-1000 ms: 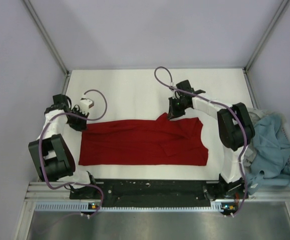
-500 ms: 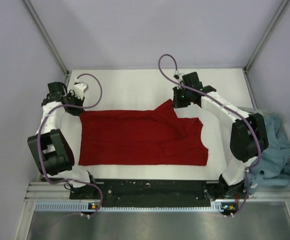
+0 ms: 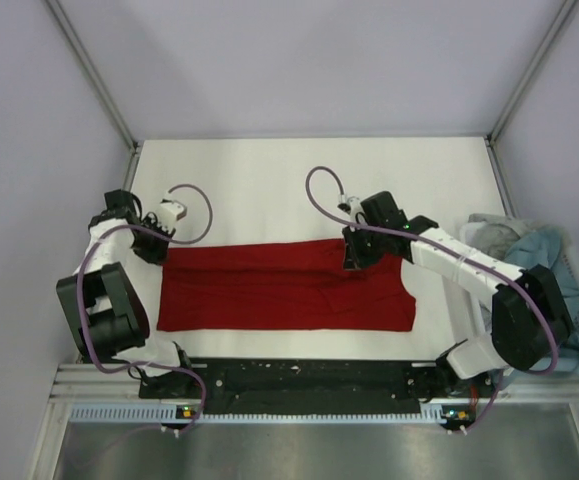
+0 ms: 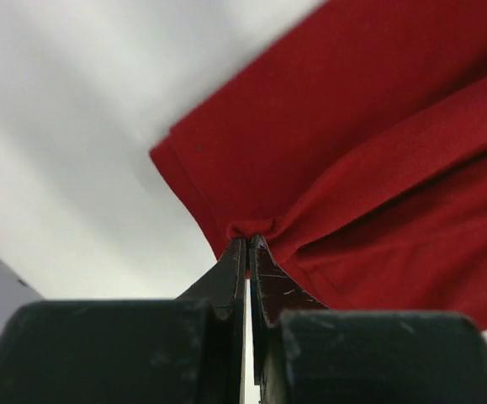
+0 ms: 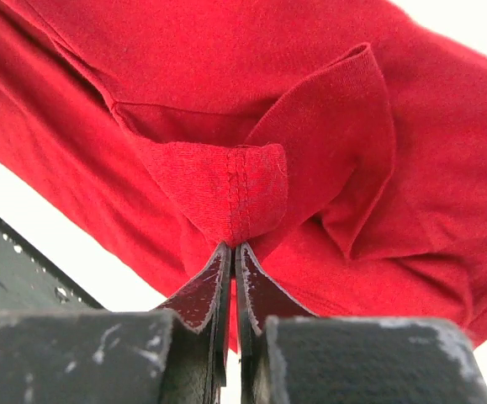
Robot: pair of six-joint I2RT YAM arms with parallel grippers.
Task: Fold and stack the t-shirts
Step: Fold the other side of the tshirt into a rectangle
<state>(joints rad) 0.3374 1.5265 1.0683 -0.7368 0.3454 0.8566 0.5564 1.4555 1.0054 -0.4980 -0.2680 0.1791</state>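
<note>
T-shirt [image 3: 284, 285] in red, left gripper [image 4: 249, 244] pinching its corner, right gripper [image 5: 233, 247] pinching perhaps a sleeve hem

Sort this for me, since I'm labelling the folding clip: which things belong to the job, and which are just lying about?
Job: red t-shirt, pinched by the shut left gripper and right gripper; teal-blue t-shirt and light grey t-shirt heaped at the right, waiting.
Lying about: purple cables on the arms; black rail along the near edge.
</note>
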